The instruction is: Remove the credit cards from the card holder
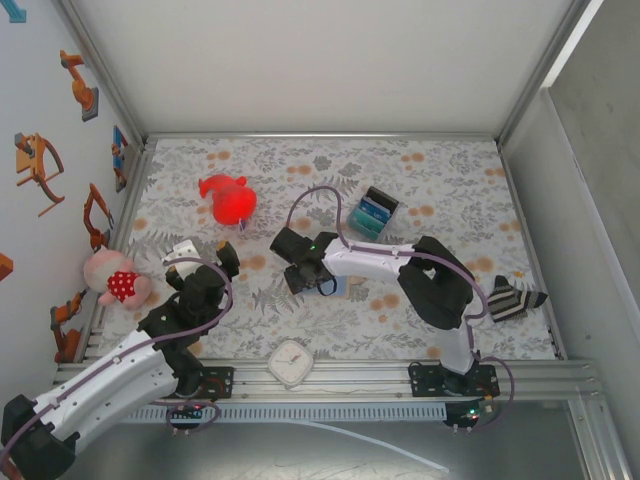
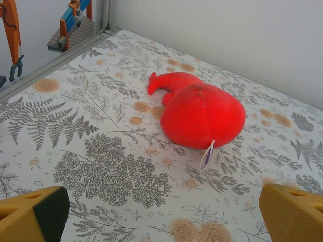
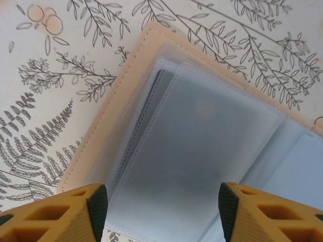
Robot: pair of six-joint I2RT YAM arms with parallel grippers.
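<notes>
The card holder lies spread open on the flowered bench, about the middle and a little toward the near edge, right under the right hand. Its tan stitched border faces left, with cloudy clear sleeves and pale blue lining inside. A dark edge shows inside one sleeve, but I cannot tell whether that is a card. The right hand hangs over the sleeves with its yellow fingers parted, released, gripping nothing.

The left hand sits at the left of the bench, also released, its fingers spread wide over bare cloth. Just beyond it lies a red plush toy.

Farther back, right of centre, stands a black-edged blue-and-teal block. A pink doll sits at the left edge, a striped cloth at the right, and a white clock on the near rail.
</notes>
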